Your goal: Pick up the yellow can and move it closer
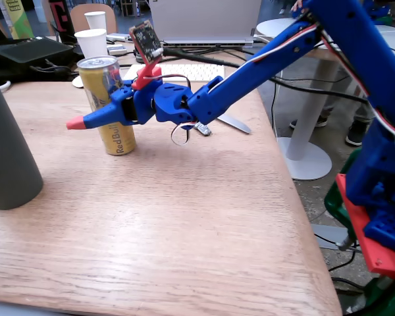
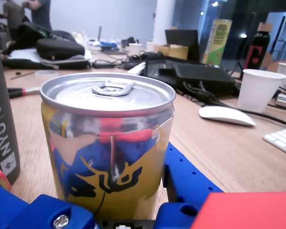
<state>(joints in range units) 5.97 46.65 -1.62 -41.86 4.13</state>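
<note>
The yellow can (image 1: 110, 105) stands upright in the upper left of the fixed view, a slim gold cylinder with a silver top and dark "Red Bull" lettering running up its side. In the wrist view it (image 2: 108, 148) fills the lower centre, its pull-tab closed, its shiny wall mirroring blue and red shapes.
</note>
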